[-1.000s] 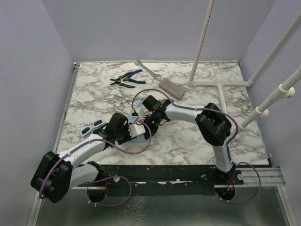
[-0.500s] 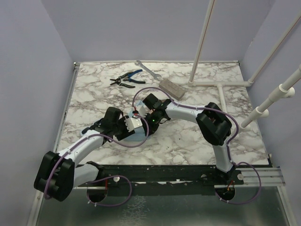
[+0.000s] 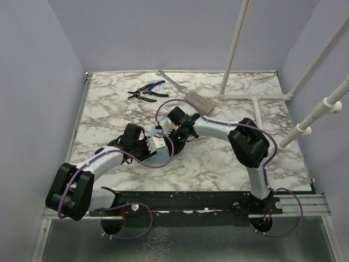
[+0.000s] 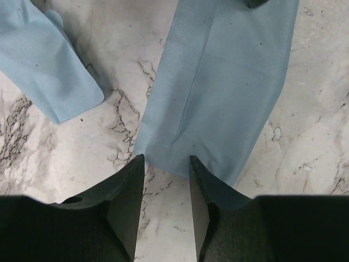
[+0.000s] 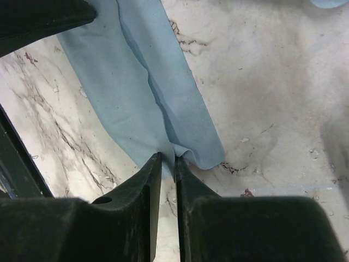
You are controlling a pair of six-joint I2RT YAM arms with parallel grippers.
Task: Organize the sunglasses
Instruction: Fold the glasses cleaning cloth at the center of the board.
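A light blue cloth [image 3: 162, 159] lies mid-table where both arms meet. My right gripper [image 5: 168, 159] is shut on a raised fold at the edge of the cloth [image 5: 147, 82]; in the top view it [image 3: 171, 136] comes in from the right. My left gripper [image 4: 166, 164] is open, its tips low on the marble astride the near edge of the cloth [image 4: 229, 82], with bare table between the fingers. A second flap of cloth [image 4: 49, 65] lies to the upper left. I cannot make out the sunglasses; my left forearm covers the table left of the cloth.
A grey oblong case [image 3: 198, 102] lies behind the right arm. Blue-handled pliers [image 3: 147, 91] and a wrench [image 3: 170, 79] sit at the back. White pipes [image 3: 256, 99] stand at the back right. Purple walls close in both sides.
My left arm has shifted slightly at the cloth, now covering the spot where the sunglasses showed. Its jaws widened, then narrowed again. The right gripper has kept its pinch almost in place.
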